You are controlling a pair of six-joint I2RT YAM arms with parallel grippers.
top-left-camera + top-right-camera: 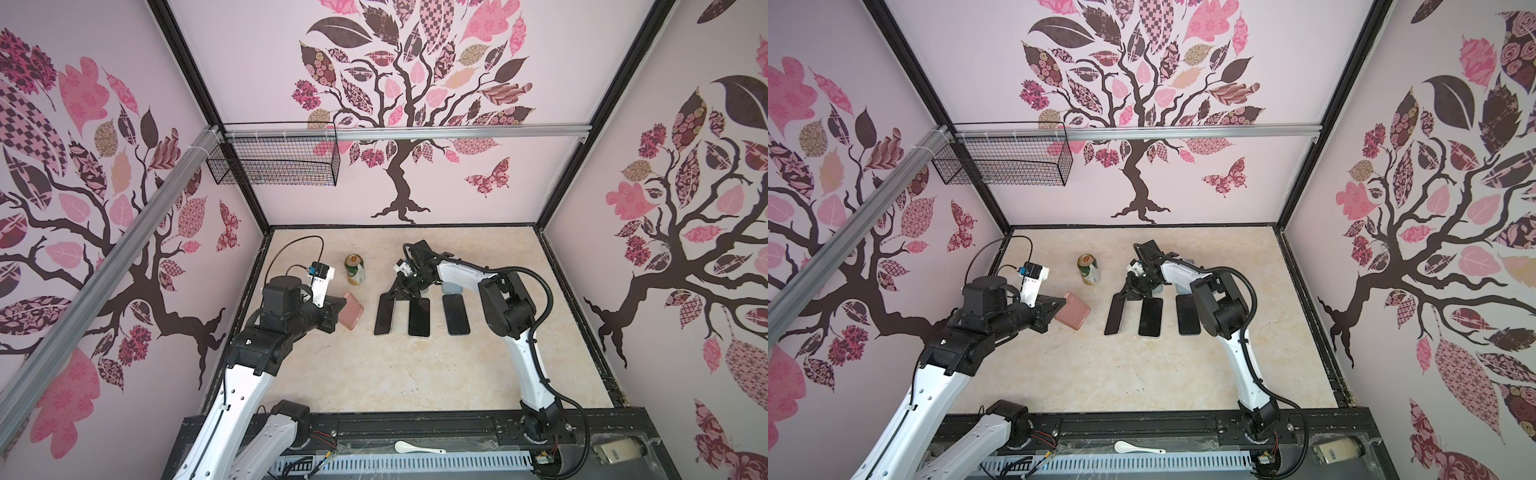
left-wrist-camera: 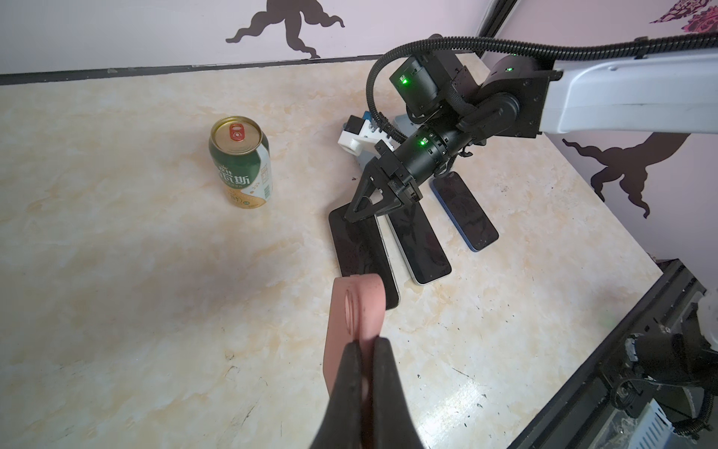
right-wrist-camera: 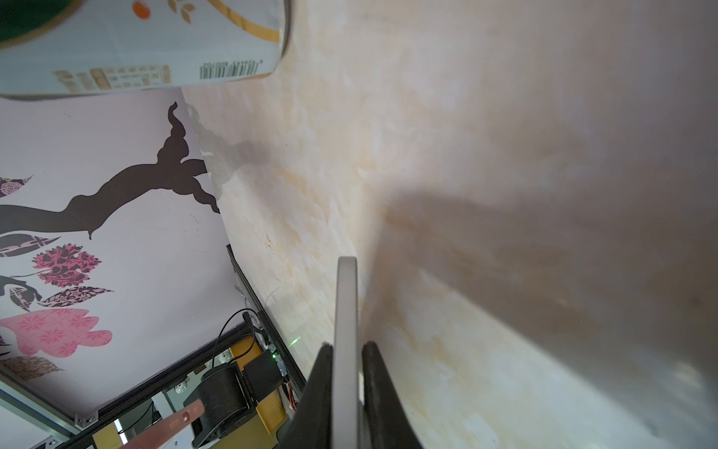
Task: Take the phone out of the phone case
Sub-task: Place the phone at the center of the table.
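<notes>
Pink phone case [image 1: 351,311] is pinched at one end between the closed fingers of the left gripper [image 2: 367,342] and is held clear of the worktop [image 1: 374,374], near its left edge. No phone is seen in it. The phone [image 1: 383,316] is gripped by its far end in the right gripper [image 3: 347,346], whose fingers are shut on its two faces, with the silver edge showing between them. It is held near the middle of the worktop, tilted onto a long edge and apart from the case. Whether its near end touches the surface cannot be told. Just beside it, toward the right edge, a second phone [image 1: 419,318] and a third phone [image 1: 456,316] lie flat, screens up. A beer can [image 1: 354,269] stands upright toward the back edge.

The separation is judged to be done, and only the setting-down appears to be left. The phone would need to be rolled flat and lowered onto bare worktop, clear of the second phone, and the fingers opened only once it is supported.

The left arm is stretched from the front left corner, its forearm pointed toward the middle. The right arm is raised from the front right corner, bent sharply at the elbow, with the wrist angled down and leftward.
</notes>
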